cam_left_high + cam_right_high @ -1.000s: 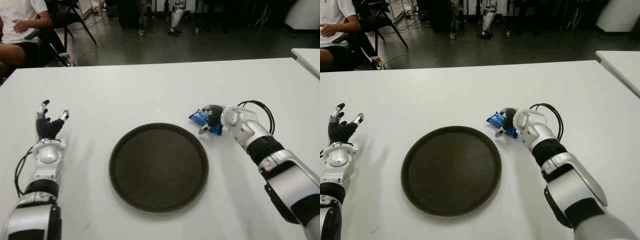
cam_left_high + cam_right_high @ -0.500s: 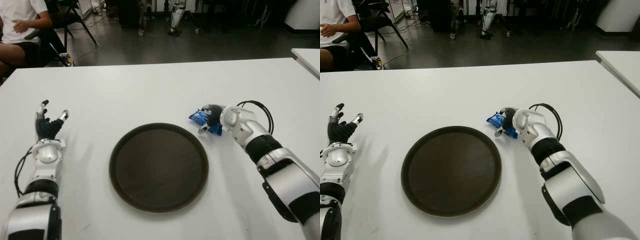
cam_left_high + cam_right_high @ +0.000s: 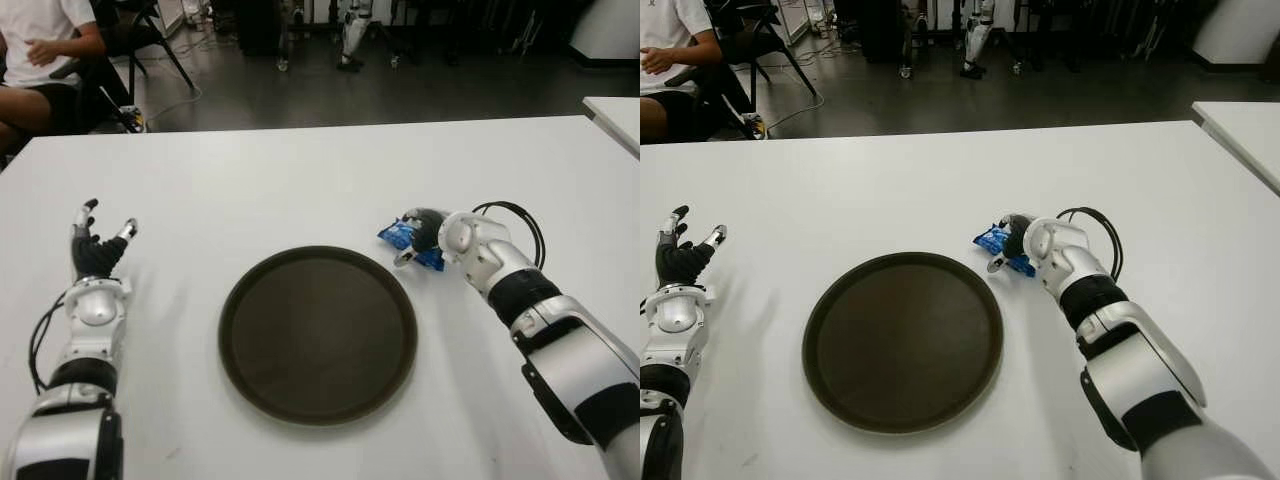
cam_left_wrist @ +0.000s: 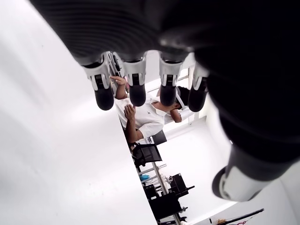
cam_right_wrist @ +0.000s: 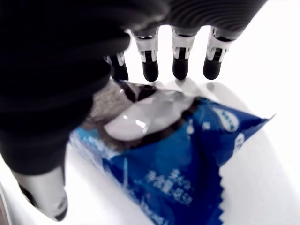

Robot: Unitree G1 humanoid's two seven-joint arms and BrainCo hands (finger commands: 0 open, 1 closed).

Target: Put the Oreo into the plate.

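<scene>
A blue Oreo packet (image 3: 399, 236) lies on the white table (image 3: 300, 180), just past the upper right rim of the round dark brown plate (image 3: 318, 335). My right hand (image 3: 418, 240) sits over the packet. In the right wrist view the fingers (image 5: 180, 65) reach straight past the packet (image 5: 187, 159) and the thumb (image 5: 49, 201) stands on its other side, neither closed on it. My left hand (image 3: 97, 240) shows at the table's left side, far from the plate, with its fingers (image 4: 136, 91) spread and holding nothing.
A seated person (image 3: 40, 50) and a chair are beyond the table's far left corner. A second white table (image 3: 615, 115) stands at the right. A black cable (image 3: 520, 215) loops off my right wrist.
My right wrist has crept slightly left toward the packet. The packet, the plate and my left hand have not moved.
</scene>
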